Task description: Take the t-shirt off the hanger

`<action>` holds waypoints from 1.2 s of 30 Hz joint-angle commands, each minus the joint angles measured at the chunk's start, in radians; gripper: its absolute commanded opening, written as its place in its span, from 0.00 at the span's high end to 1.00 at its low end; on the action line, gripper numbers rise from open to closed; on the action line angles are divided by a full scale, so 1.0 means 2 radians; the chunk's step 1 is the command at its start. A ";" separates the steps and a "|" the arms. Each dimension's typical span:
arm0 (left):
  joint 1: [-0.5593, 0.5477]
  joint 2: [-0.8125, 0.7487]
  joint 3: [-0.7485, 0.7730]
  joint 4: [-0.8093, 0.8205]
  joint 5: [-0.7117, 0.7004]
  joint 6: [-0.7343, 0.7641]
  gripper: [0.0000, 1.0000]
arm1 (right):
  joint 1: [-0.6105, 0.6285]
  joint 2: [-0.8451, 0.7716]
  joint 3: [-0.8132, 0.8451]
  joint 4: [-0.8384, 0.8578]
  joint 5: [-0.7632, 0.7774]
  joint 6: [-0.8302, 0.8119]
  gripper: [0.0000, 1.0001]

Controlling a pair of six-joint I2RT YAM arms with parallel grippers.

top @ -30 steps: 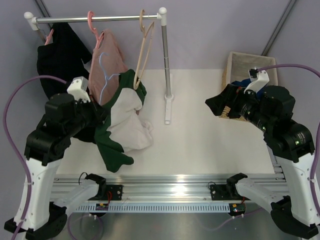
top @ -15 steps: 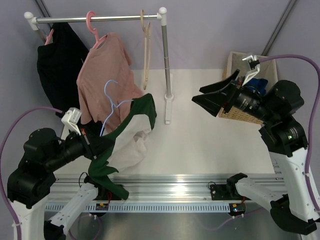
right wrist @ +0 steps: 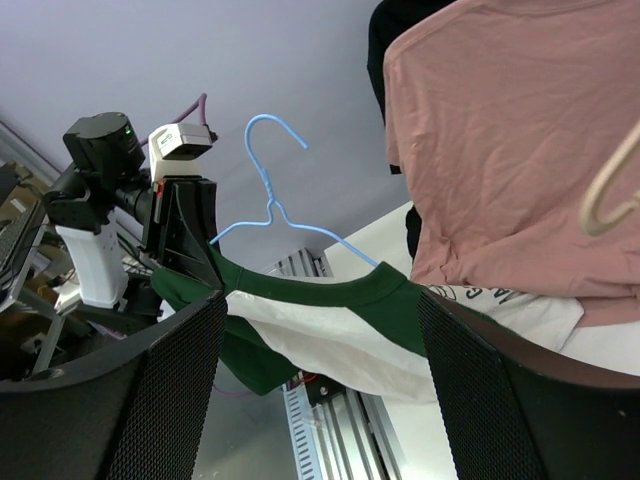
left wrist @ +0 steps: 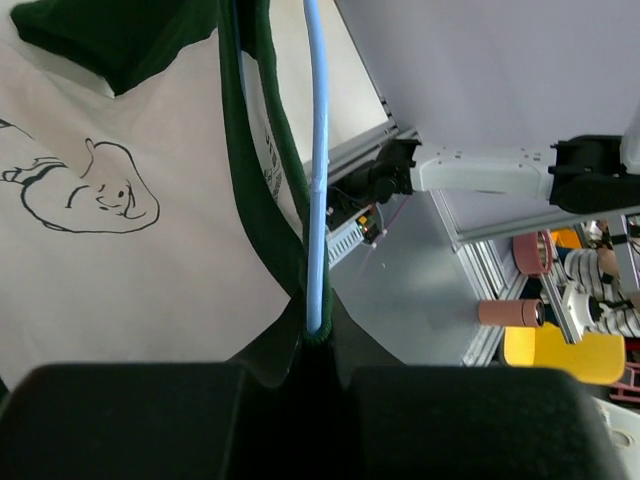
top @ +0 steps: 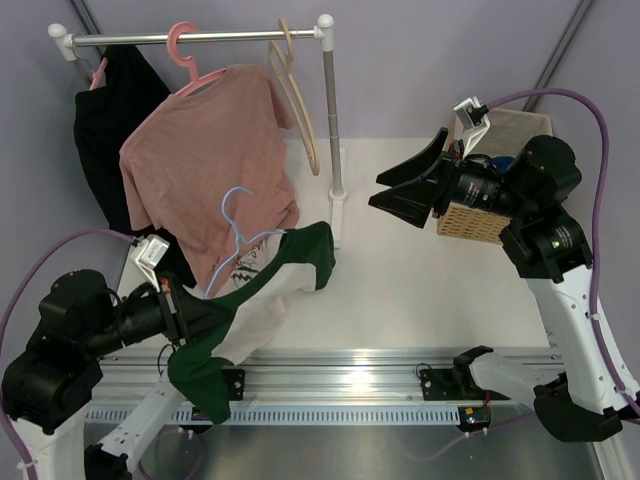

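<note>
Left wrist | left end effector (left wrist: 318, 350) clamps hanger (left wrist: 316, 150) at t-shirt (left wrist: 120, 260) collar | right end effector (top: 385, 192) agape, apart

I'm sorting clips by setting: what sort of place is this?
Likely a robotics lab test cell: a small clothes rack stands on a white table, an aluminium mounting rail edges it, and plain backdrop walls enclose it.

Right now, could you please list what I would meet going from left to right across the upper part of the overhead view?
black garment → pink hanger → wooden hanger → rack post → right gripper → wicker basket
</note>
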 commanded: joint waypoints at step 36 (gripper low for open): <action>-0.103 0.219 0.059 0.430 0.222 -0.162 1.00 | 0.002 0.105 0.070 0.052 -0.107 -0.087 0.14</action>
